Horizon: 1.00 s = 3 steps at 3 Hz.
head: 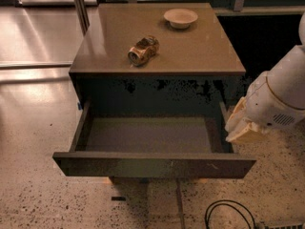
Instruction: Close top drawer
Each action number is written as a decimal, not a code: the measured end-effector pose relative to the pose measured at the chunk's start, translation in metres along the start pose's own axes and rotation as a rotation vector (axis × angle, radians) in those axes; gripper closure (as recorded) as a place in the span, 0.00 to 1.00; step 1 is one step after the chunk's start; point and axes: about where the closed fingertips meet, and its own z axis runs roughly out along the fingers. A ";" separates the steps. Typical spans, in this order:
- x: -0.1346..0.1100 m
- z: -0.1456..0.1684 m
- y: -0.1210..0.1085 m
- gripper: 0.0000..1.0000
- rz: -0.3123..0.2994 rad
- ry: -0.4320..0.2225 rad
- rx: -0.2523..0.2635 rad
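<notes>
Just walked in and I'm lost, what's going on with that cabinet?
The robot's end effector sits beside the right side, in this view, of the top drawer, which stands pulled far out and not yet pushed shut. A can on its side and a small bowl rest on the cabinet top.
</notes>
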 end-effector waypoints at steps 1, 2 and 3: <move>0.000 0.000 0.000 0.87 0.000 0.000 0.000; 0.003 0.014 0.010 1.00 0.011 0.002 -0.026; 0.003 0.050 0.034 1.00 0.024 -0.019 -0.089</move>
